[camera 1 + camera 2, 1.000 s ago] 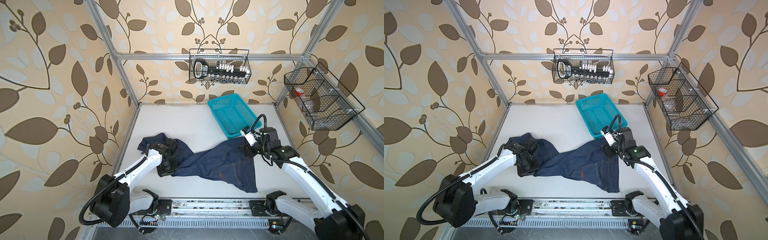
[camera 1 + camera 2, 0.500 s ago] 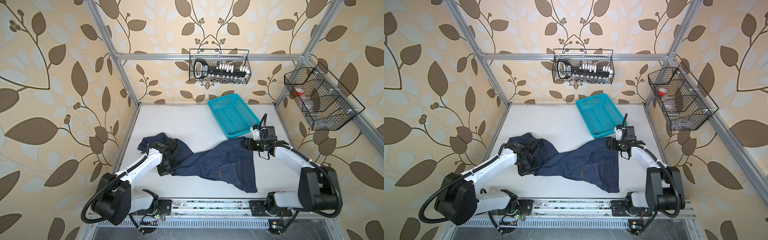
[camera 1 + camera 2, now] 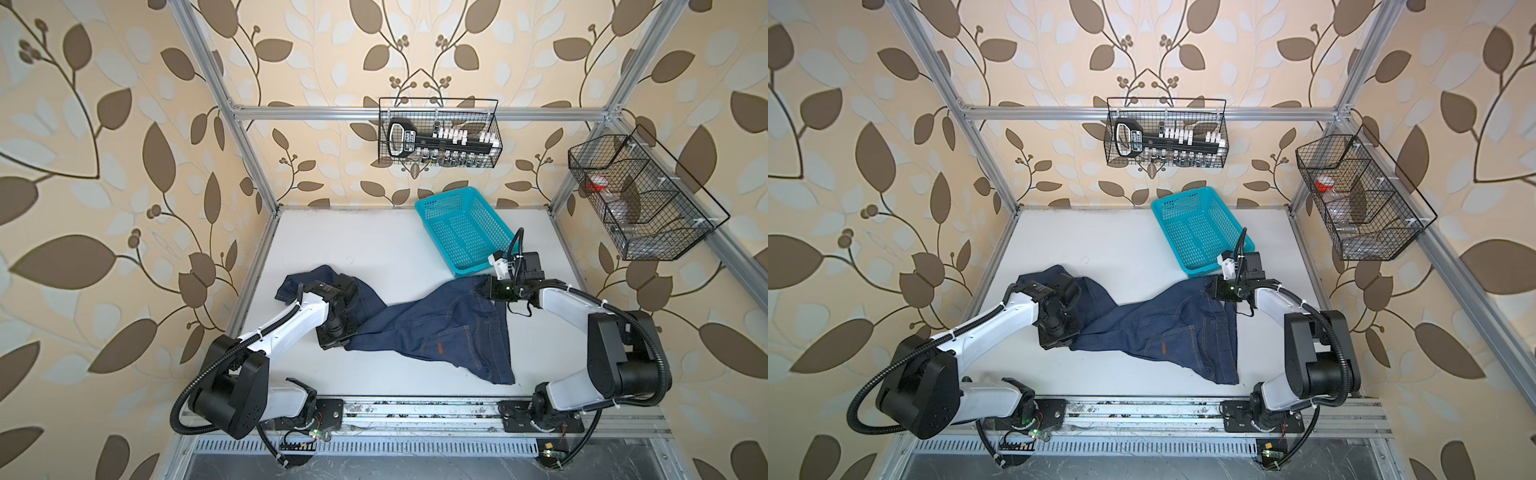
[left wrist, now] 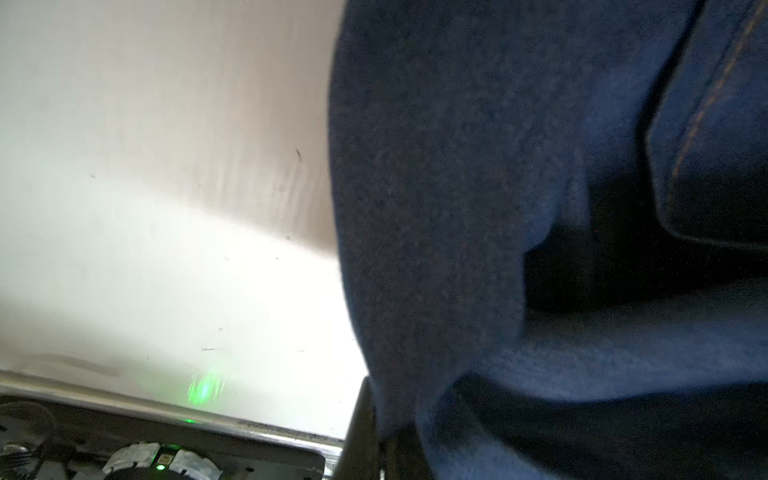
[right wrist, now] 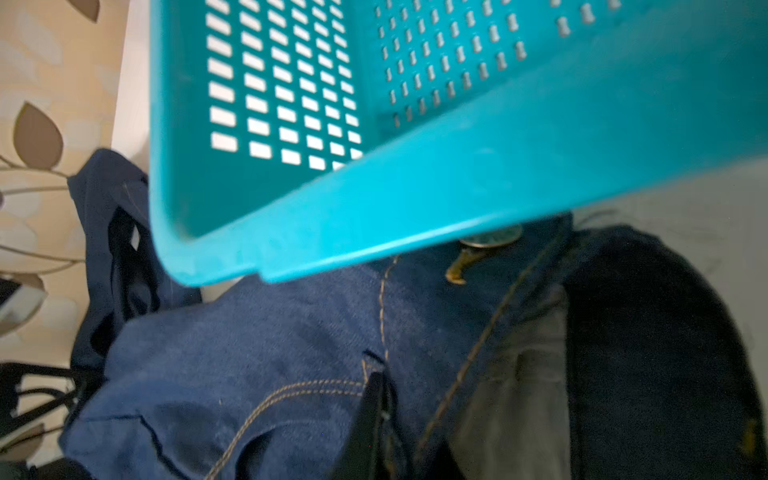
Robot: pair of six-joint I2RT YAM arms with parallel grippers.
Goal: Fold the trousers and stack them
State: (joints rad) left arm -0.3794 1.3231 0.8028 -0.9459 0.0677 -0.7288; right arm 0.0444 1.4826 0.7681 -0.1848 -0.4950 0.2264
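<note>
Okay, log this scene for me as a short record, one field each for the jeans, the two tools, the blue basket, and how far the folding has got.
trousers: dark denim, spread out unfolded on the table
left tool: shut on a leg of the trousers
right tool: closing on the waistband end
basket: turquoise, empty, at the back of the table, its near corner close to the right tool
folding: not yet begun

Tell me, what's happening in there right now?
Left fingers clamped on trousers, leg end. Right fingers closing at waistband. Trousers unfolded, sprawled on table. Basket close beside right fingers.
</note>
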